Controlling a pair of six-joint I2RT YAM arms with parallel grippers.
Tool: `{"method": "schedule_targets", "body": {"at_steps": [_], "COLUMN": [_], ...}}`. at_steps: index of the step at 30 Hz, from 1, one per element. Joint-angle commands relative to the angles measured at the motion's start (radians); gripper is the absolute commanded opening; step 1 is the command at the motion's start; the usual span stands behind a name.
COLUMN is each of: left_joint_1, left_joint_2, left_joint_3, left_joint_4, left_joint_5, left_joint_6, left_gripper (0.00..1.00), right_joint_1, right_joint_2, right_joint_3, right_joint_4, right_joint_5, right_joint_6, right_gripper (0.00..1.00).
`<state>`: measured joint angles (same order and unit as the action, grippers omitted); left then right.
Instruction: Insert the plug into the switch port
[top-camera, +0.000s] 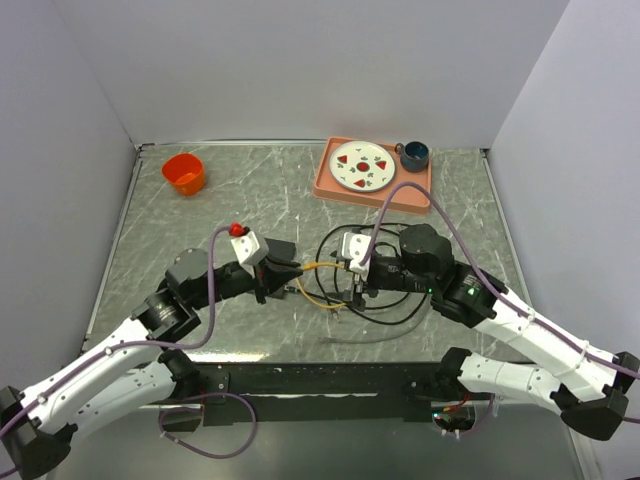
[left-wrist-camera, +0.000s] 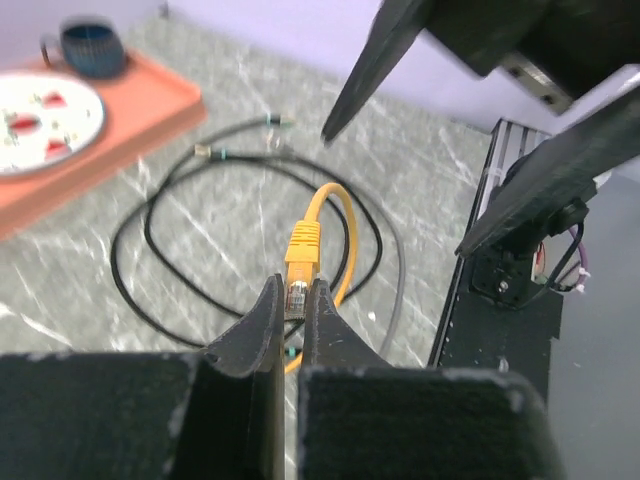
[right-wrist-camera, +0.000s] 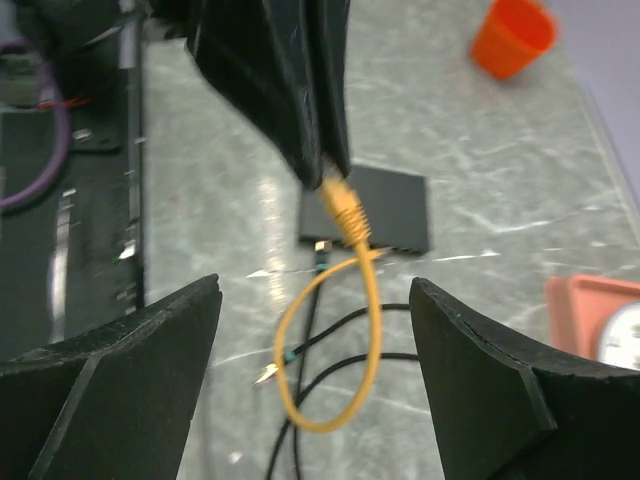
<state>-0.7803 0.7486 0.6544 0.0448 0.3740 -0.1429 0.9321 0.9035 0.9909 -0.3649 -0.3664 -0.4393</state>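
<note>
My left gripper (top-camera: 288, 268) is shut on the clear plug (left-wrist-camera: 296, 298) of a short yellow cable (left-wrist-camera: 338, 228) and holds it above the table. In the right wrist view the left fingers (right-wrist-camera: 300, 100) pinch the clear plug, with the cable looping down below it. The flat black switch box (right-wrist-camera: 385, 208) lies on the table just behind the plug. Its port openings cannot be made out. In the top view the box (top-camera: 282, 248) is mostly hidden under the left gripper. My right gripper (top-camera: 353, 275) is open and empty, facing the yellow loop (right-wrist-camera: 315, 290).
Black cables (top-camera: 400, 300) lie coiled under and around the right gripper. A salmon tray (top-camera: 330, 185) with a plate and a dark mug (top-camera: 414, 153) stands at the back right. An orange cup (top-camera: 184, 172) stands at the back left.
</note>
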Motion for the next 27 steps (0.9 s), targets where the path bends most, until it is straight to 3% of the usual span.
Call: {"method": "schedule_targets", "body": {"at_steps": [1, 7, 10, 16, 22, 27], "left_joint_1": [-0.022, -0.071, -0.092, -0.105, -0.122, -0.135], "left_joint_2": [-0.043, 0.014, 0.023, 0.018, 0.026, 0.021], "left_joint_3": [-0.030, 0.010, 0.017, 0.019, 0.027, 0.028], "left_joint_4": [0.124, 0.083, 0.079, 0.079, 0.075, 0.078], "left_joint_5": [0.045, 0.089, 0.062, 0.063, 0.082, 0.085], "left_joint_6": [0.081, 0.109, 0.118, 0.121, 0.114, 0.114], "left_gripper": [0.01, 0.01, 0.01, 0.01, 0.01, 0.01], "right_joint_1": [-0.027, -0.038, -0.045, -0.058, -0.061, -0.065], "right_joint_2": [0.014, 0.057, 0.067, 0.089, 0.112, 0.121], "right_joint_3": [0.068, 0.081, 0.083, 0.081, 0.080, 0.080], "right_joint_4": [-0.082, -0.066, -0.055, -0.045, -0.032, -0.028], "right_joint_5": [-0.203, -0.238, -0.259, -0.258, -0.238, -0.221], "right_joint_6": [0.037, 0.056, 0.060, 0.077, 0.093, 0.096], "right_gripper": [0.83, 0.77, 0.63, 0.49, 0.40, 0.38]}}
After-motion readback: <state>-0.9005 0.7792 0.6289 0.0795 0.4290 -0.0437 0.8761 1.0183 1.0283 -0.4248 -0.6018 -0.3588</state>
